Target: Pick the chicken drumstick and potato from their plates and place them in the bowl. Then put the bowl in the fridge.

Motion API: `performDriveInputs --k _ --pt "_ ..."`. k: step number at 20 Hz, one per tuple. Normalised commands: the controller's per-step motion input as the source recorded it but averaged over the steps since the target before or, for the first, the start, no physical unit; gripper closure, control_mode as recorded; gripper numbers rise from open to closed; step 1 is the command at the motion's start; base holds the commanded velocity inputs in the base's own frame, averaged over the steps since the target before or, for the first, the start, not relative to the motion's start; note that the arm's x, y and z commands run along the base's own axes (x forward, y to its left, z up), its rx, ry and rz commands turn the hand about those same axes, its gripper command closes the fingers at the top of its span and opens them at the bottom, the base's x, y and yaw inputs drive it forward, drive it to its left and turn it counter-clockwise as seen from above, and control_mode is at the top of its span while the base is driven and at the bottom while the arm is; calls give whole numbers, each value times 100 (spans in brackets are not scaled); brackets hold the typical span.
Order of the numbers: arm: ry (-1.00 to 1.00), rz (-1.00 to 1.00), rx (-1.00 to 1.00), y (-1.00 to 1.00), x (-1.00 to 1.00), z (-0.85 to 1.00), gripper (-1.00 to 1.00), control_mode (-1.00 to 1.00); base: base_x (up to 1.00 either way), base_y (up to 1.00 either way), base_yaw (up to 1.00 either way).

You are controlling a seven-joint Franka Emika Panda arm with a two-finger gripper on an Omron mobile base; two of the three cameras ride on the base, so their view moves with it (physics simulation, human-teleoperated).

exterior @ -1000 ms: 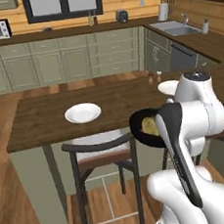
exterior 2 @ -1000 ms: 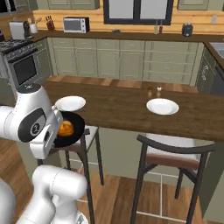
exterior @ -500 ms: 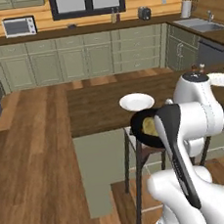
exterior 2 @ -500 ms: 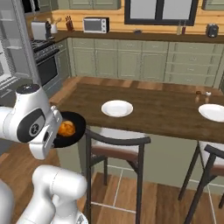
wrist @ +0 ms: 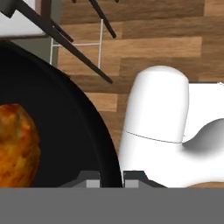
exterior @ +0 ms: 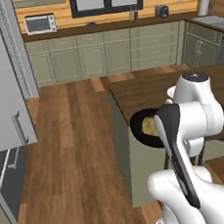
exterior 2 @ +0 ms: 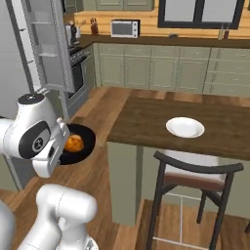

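The glossy black bowl (exterior 2: 83, 146) hangs in the air off the island's left end, with my gripper (wrist: 111, 178) shut on its rim. The rim (wrist: 83, 127) passes between the two fingertips in the hand view. Inside the bowl lies the orange-brown chicken drumstick (exterior 2: 74, 143), which appears close up (wrist: 15, 144) in the hand view. The yellowish potato (exterior: 149, 124) shows in the bowl (exterior: 138, 130) from the left side, partly behind my arm. One white plate (exterior 2: 184, 127) sits bare on the wooden island. The light-grey fridge (exterior: 3, 87) stands at the left, its shelved door (exterior 2: 49, 44) swung open.
The wooden island (exterior 2: 146, 119) is to the right of the bowl, with a dark stool (exterior 2: 195, 178) in front of it. Olive-green cabinets (exterior: 103, 58) and a microwave (exterior: 40, 23) line the back wall. A stove (exterior 2: 80, 66) stands beside the fridge door. Wooden floor (exterior: 74, 152) lies between island and fridge.
The base has swung left, so both base views have shifted from the island toward the fridge. The bowl with the food stays in the shut gripper.
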Motion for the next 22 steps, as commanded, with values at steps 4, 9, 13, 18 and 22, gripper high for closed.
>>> performDriveInputs --k 4,9,13,18,22 --pt "0 0 0 0 0 0 100 100 43 95 -14" --pt "0 0 0 0 0 0 100 100 74 47 -16" --pt "0 0 0 0 0 0 100 100 66 34 -12" --pt "0 0 0 0 0 0 100 100 51 43 -5" --pt "0 0 0 0 0 0 100 100 26 40 11"
